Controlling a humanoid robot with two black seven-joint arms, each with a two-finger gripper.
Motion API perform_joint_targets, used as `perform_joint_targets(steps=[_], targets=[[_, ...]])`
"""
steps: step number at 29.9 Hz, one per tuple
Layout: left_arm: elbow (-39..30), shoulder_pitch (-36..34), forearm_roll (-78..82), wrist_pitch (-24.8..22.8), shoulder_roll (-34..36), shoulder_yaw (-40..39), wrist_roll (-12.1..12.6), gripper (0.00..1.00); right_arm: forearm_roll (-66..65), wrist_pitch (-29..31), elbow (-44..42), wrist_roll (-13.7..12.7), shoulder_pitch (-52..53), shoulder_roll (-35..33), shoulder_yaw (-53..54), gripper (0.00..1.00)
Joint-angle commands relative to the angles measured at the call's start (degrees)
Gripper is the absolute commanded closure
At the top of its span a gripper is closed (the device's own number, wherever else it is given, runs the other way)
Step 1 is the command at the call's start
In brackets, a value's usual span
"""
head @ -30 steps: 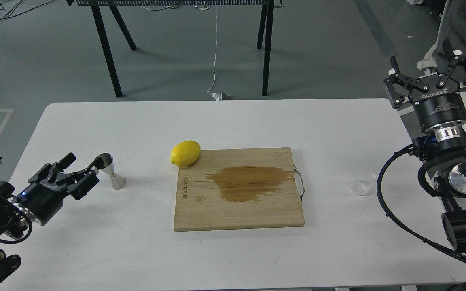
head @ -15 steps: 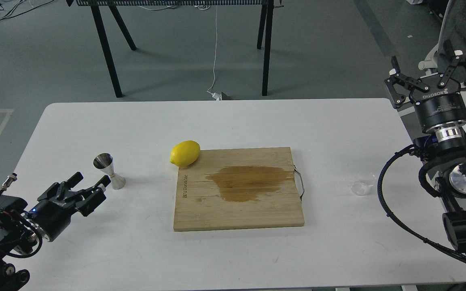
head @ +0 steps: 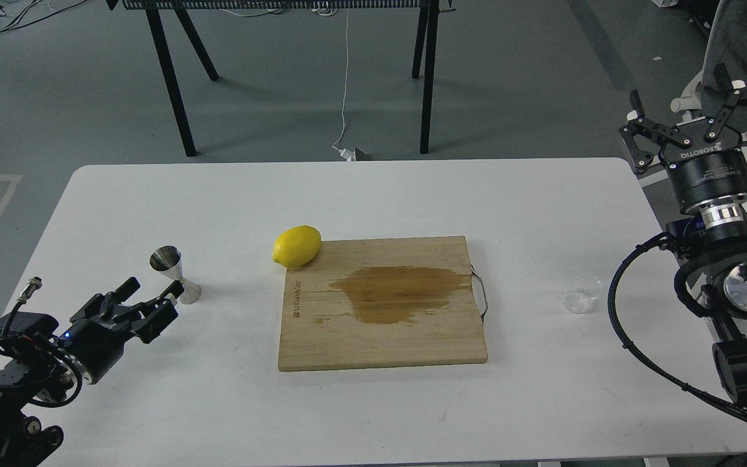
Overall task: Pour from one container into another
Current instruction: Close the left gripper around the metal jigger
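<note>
Head view: steel jigger [head: 174, 275] stood upright on white table [head: 373, 415], left side, just beyond left gripper [head: 151, 299]; fingers parted, empty, tips close beside jigger base, contact unclear. Clear cup [head: 580, 297] sat on table right of cutting board [head: 383, 305], well below right gripper [head: 694, 113], raised off table edge, fingers spread wide, empty. Lemon [head: 297, 246] rested at board's far left corner.
</note>
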Motion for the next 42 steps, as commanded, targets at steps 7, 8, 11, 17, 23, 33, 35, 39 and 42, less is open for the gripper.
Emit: perform_joint_targets(steps=[7,8,11,17,23,33,35,39,42], targets=[[1.5,-2.2,-0.3,0.0,-1.0,3.2,0.0,0.0,0.0,0.0,0.4,0.0,-0.1,-0.4,0.1,0.01],[2.0,-2.4,-0.3,0.0,-1.1,3.2,0.0,0.0,0.0,0.0,0.4,0.0,-0.1,-0.4,0.1,0.01],[3.5,-3.3,-0.2,0.0,-2.2,3.3,0.0,0.0,0.0,0.0,0.4,0.0,-0.1,-0.4,0.1,0.01],[5.9,-5.1,-0.2,-0.2,-3.7,3.4,0.0,0.0,0.0,0.0,0.4,0.0,-0.1,-0.5,0.1,0.01],[6.1,-5.6,-0.2,-0.8,-3.9,3.5,0.0,0.0,0.0,0.0,0.4,0.0,-0.1,-0.5,0.1,0.01],[8.6,-7.8,-0.3,-1.0,-6.6,5.6,0.0,0.0,0.0,0.0,0.4,0.0,-0.1,-0.5,0.2,0.01],[9.2,-8.0,-0.4,-1.1,-7.1,5.9,0.0,0.0,0.0,0.0,0.4,0.0,-0.1,-0.5,0.2,0.01],[10.5,-8.9,-0.4,-1.1,-8.2,6.0,0.0,0.0,0.0,0.0,0.4,0.0,-0.1,-0.8,0.2,0.01],[11.6,-9.5,-0.5,-1.1,-8.6,6.6,0.0,0.0,0.0,0.0,0.4,0.0,-0.1,-1.0,0.2,0.01]])
